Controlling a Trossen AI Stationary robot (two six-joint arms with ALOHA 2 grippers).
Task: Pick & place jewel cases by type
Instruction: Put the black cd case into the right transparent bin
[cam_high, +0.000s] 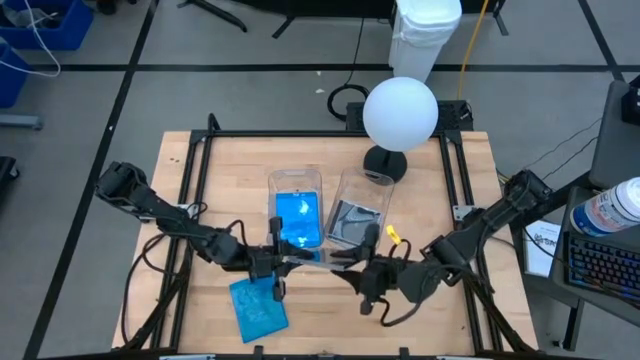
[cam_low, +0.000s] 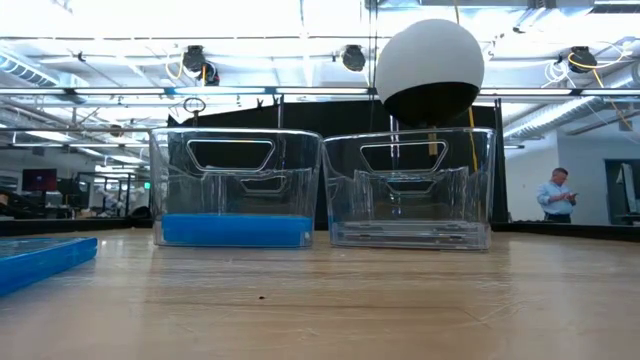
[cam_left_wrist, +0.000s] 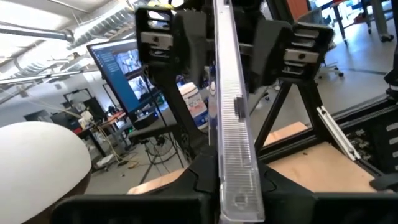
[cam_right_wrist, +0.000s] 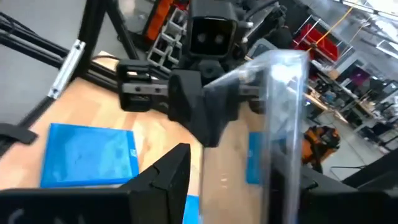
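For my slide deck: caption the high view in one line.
The left gripper holds a clear jewel case, the right gripper closing on it, before two tubs; a blue case lies nearby.

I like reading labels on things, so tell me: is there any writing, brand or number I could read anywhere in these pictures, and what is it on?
No text reads clearly.
Monitor behind the table: a lit window, too blurred to read.
Canister at the table's right: a label, too small to read.
Paper sheet beside it: print, too small to read.
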